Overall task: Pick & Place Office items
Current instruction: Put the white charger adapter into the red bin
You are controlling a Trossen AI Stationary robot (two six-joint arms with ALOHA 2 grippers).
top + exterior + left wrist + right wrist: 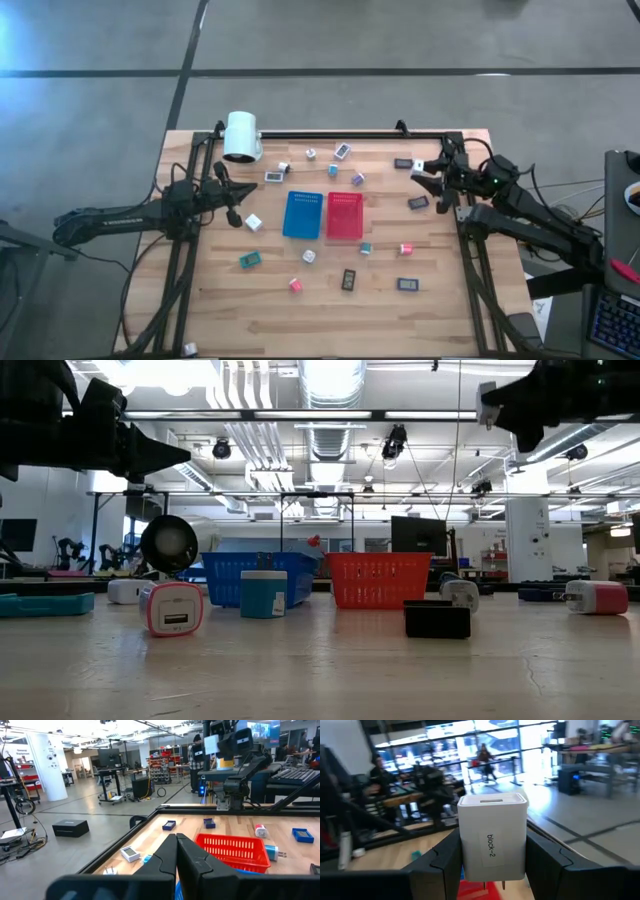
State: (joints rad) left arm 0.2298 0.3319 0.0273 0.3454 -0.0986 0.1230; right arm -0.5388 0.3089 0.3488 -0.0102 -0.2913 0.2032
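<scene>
**Office items lie scattered as right gripper lifts a white block**

Office items dot the wooden table around the blue tray and red tray; from overhead most are too small to tell apart. At left, the left gripper hangs with its dark fingers pressed together and nothing between them; a small white cube sits on the wood just beside its tips, apart from them. Its wrist camera shows only the upper edge of the blue tray below those fingers, the rest cut off. The big white cylinder lies near the table's back edge. At right, the right gripper is clamped on a white charger block marked "block-2", one finger flat against each side; the block's lower end is in view, its two metal prongs showing, with a strip of red showing beneath. Blurred people stand in the room behind it.
</scene>
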